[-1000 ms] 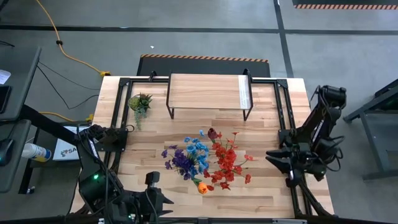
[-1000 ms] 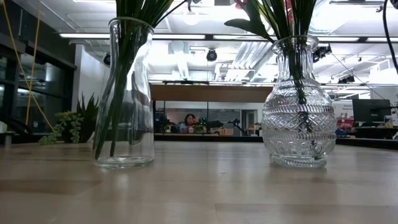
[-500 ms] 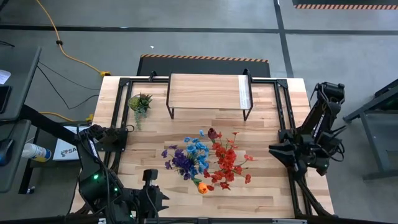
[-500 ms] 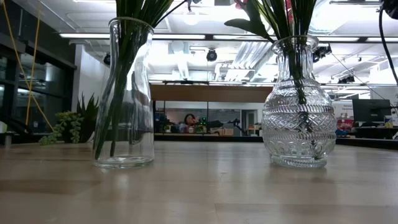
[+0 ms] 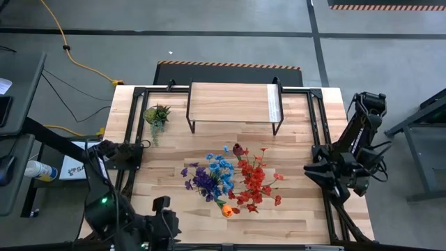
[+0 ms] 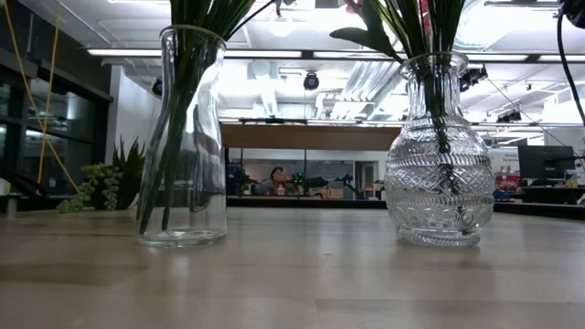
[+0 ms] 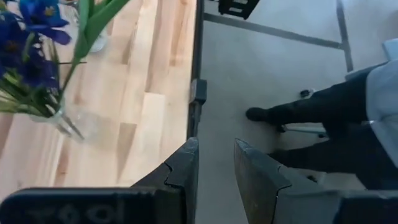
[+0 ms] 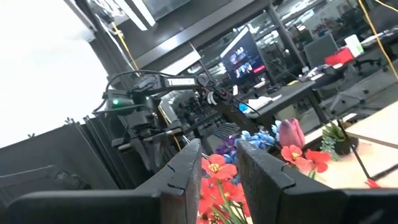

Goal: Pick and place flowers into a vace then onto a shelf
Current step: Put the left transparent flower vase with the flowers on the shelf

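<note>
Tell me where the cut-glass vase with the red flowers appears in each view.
High view: cut-glass vase hidden under red flowers, table centre.
Low view: vase at right.
Left wrist view: only part of its base, upper left.
Right wrist view: only its red flowers, low centre.
Shared landmark: the blue flowers.

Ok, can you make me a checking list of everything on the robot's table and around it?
Surface: light-wood table, mostly bare at the near edge.
Job's things: flowers stand in two glass vases mid-table, a plain tall vase and a patterned round vase. The shelf at the far edge has nothing on it.
Clutter: small potted plant beside the shelf.
Grippers: left gripper at the table's near left corner, right gripper above its right side. Both are slightly parted and hold nothing.
Cables: yellow cable on the floor, far left.
Surroundings: a person's dark-trousered legs beside the table; desks and a monitor behind.
</note>
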`<action>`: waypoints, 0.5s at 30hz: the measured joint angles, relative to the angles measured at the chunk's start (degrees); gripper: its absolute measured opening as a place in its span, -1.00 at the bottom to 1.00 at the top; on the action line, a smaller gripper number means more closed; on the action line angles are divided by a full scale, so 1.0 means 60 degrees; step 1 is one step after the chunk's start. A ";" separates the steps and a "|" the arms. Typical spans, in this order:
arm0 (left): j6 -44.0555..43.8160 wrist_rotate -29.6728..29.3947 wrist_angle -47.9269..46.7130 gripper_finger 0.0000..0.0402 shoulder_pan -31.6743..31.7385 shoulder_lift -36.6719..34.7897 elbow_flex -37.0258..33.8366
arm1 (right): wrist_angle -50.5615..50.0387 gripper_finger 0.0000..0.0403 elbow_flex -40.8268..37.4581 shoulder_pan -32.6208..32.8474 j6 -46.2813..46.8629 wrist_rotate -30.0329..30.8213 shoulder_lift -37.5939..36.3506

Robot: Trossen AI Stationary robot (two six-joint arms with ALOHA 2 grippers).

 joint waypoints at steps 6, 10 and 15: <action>-0.0143 -0.0561 0.0380 -0.33 -0.0300 0.0447 -0.0009 | 0.0000 -0.53 0.0000 0.0000 -0.0007 -0.0102 -0.0002; -0.0190 -0.1023 0.0597 -0.33 -0.0377 0.0867 -0.0009 | 0.0000 -0.53 0.0000 -0.0004 -0.0007 -0.0108 -0.0086; -0.0224 -0.0851 0.0744 -0.33 -0.0359 0.1412 -0.0009 | -0.0002 -0.53 0.0000 -0.0007 -0.0029 -0.0168 -0.0259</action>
